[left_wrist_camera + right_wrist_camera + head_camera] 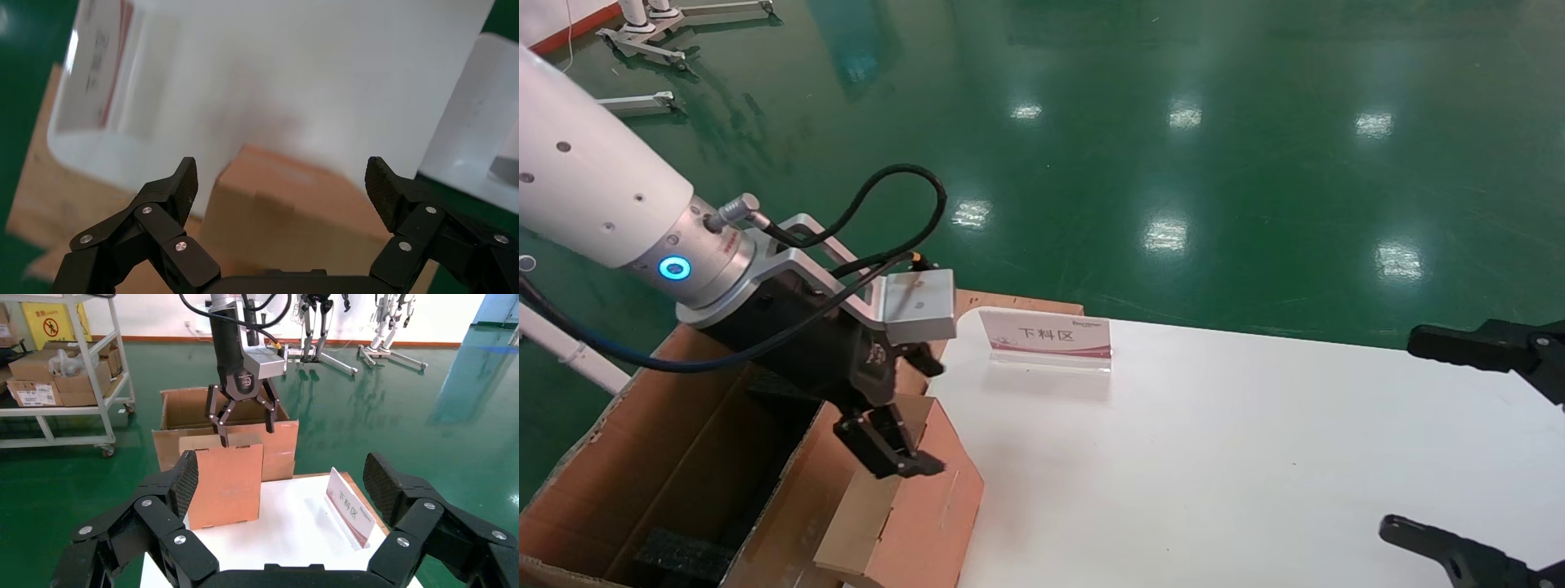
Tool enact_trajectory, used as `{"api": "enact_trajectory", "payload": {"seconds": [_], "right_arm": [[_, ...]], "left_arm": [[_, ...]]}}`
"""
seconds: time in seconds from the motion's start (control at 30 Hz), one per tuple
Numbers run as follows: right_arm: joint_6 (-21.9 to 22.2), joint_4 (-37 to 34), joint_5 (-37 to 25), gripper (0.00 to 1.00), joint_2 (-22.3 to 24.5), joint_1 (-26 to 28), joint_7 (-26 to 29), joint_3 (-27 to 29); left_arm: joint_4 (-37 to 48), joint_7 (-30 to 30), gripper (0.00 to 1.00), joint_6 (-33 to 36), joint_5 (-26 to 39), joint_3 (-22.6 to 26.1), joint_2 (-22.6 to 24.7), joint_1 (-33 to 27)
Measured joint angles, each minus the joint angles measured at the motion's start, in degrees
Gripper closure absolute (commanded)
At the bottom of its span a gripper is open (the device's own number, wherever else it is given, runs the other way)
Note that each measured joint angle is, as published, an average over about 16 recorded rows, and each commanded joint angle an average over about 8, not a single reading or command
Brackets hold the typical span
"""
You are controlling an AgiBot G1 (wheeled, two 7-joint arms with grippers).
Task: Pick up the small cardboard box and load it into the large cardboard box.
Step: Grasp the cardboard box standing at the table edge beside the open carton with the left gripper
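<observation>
Three risks logged, bulkiest item first.

Found white table (1254,457) bare around the work, so ruled out clutter as a cause.

Found large cardboard box (641,457) open just beside the table's left edge, flaps raised, black foam pads inside. Judged the near flap a snag point: could catch a carton swung across too low.

Found small cardboard box (911,506) upright at the table's left edge, close against the large carton, pale flaps loose on top, not yet lifted. Judged it tall and tippy: could topple off the edge, or drop between table and large carton, if nudged sideways.

Saw left gripper (911,416) directly over the small carton's top, jaws spread wide, holding nothing. From the right wrist view, put one fingertip at or touching the top flap edge; could not confirm contact. Judged a pinch on loose flap alone likely to fold the flap and slip; a closure from off centre would push the carton instead of clamping it.

Saw right gripper (1406,433) parked over the table's right side, jaws apart, empty, well apart from the cartons.

Noted sign card (1046,339) at the table's far edge, clear of the likely path.
</observation>
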Motion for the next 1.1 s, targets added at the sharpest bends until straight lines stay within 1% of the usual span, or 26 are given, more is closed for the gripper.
{"api": "enact_trajectory", "payload": {"seconds": [0.13,0.3,0.43,0.53,0.63,0.77,1.1], "right_arm": [[0.01,0.0,0.01,0.0,0.01,0.0,-0.01,-0.02],[0.02,0.0,0.03,0.0,0.02,0.01,-0.02,-0.04],[0.02,0.0,0.04,0.0,0.02,0.01,-0.03,-0.05],[0.03,0.0,0.05,0.0,0.03,0.01,-0.03,-0.07],[0.03,0.0,0.05,0.0,0.03,0.02,-0.04,-0.08],[0.04,0.0,0.06,0.0,0.04,0.02,-0.05,-0.09],[0.06,0.0,0.09,0.0,0.06,0.03,-0.07,-0.13]], "left_arm": [[0.0,-4.37,0.0,-0.03,-0.72,8.59,2.06,-5.34],[0.06,-10.03,0.0,-0.28,-3.17,18.68,4.94,-10.63],[0.12,-13.87,0.0,-0.67,-5.65,25.38,7.22,-13.72],[0.17,-16.16,0.0,-1.11,-7.55,29.35,8.7,-15.2],[0.2,-17.85,0.0,-1.67,-9.13,32.31,9.88,-16.14],[0.22,-19.32,0.0,-2.61,-10.5,34.9,11.04,-16.75],[0.22,-21.08,0.0,-4.97,-11.63,37.51,12.64,-16.21]]}}
